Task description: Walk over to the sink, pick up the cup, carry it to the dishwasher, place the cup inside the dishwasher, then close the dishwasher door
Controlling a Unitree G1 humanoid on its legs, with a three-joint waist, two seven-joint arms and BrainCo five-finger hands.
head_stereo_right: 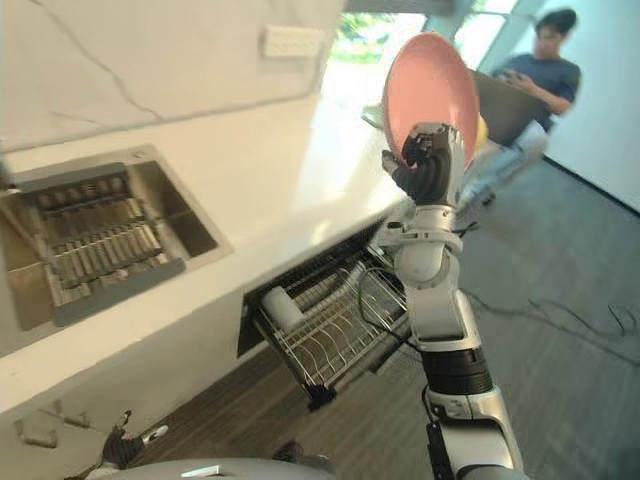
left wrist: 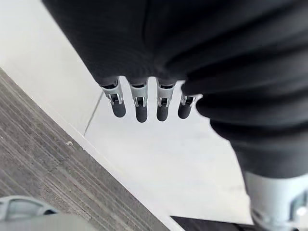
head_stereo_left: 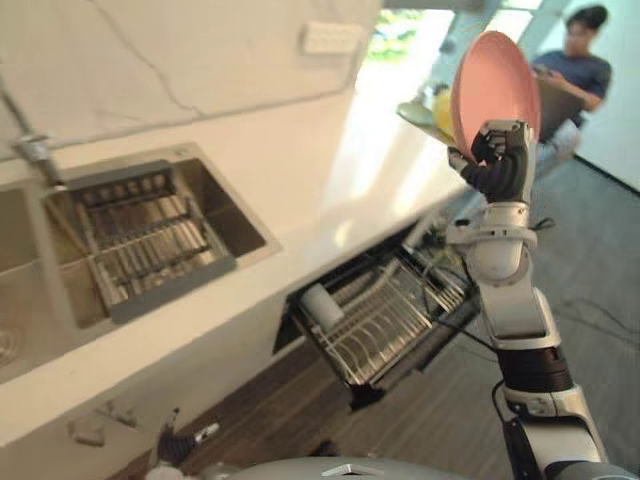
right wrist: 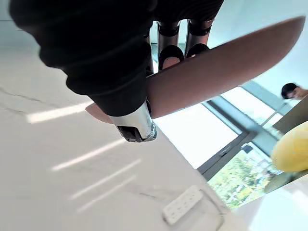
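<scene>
Pinching the round pink plate [head_stereo_left: 495,80] by its bottom rim, the right hand [head_stereo_left: 497,158] is holding something probably stiff, slippery and breakable.

At left, sink [head_stereo_left: 236,216] in counter [head_stereo_left: 345,185]; at right, dishwasher rack [head_stereo_left: 385,322] below it

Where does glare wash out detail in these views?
Left eye view: daylight bleaches the far end of the counter near the plate in the right hand. Right wrist view: the window is blown white, with bright streaks on the wall. Left wrist view: even light around the left hand.
</scene>
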